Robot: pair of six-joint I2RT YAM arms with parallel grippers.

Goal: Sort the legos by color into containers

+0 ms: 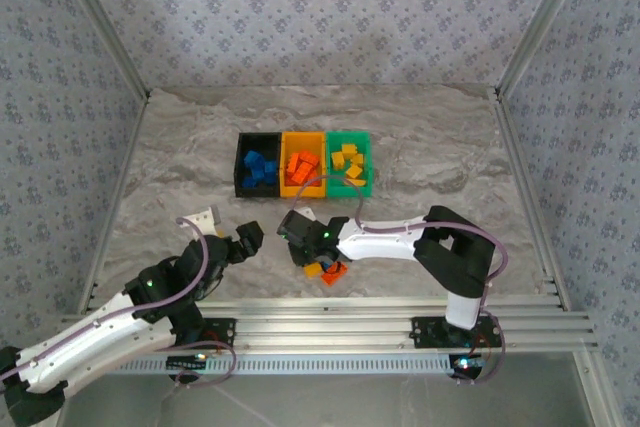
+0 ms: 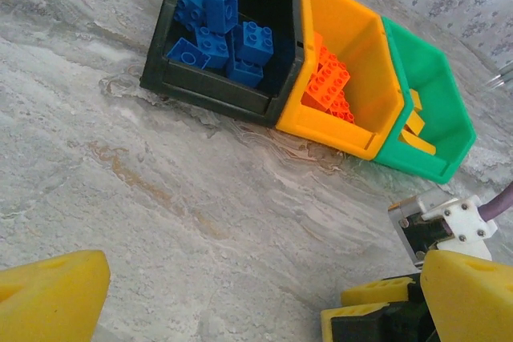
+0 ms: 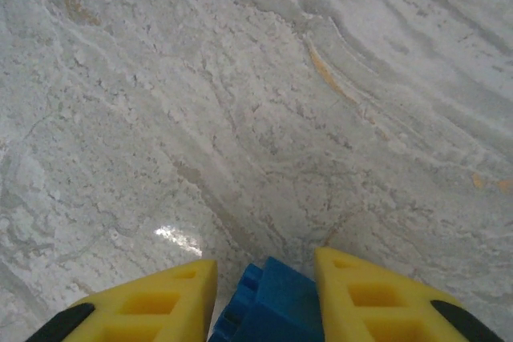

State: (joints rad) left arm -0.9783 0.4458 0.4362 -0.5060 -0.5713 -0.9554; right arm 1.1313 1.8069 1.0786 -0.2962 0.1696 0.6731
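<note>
Three joined bins stand in a row on the table (image 1: pixel 180 147), toward its far side: the left bin (image 1: pixel 241 162), middle bin (image 1: pixel 303 191) and right bin (image 1: pixel 350 191), each with bricks (image 1: pixel 260 169) in it. Before them, nearer the arms, the right gripper (image 3: pixel 264 278) has a single brick (image 3: pixel 271 303) between its fingers, with loose bricks (image 1: pixel 328 270) on the table just beside it. The left gripper (image 1: pixel 248 239) lies further left.

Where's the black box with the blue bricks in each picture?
Top external: black bin, mid marble table, left of the orange-yellow bin.
Left wrist: top centre, tilted, blue bricks inside.
Right wrist: marble table, with one blue brick at the bottom edge.
Shared landmark: the marble table.
</note>
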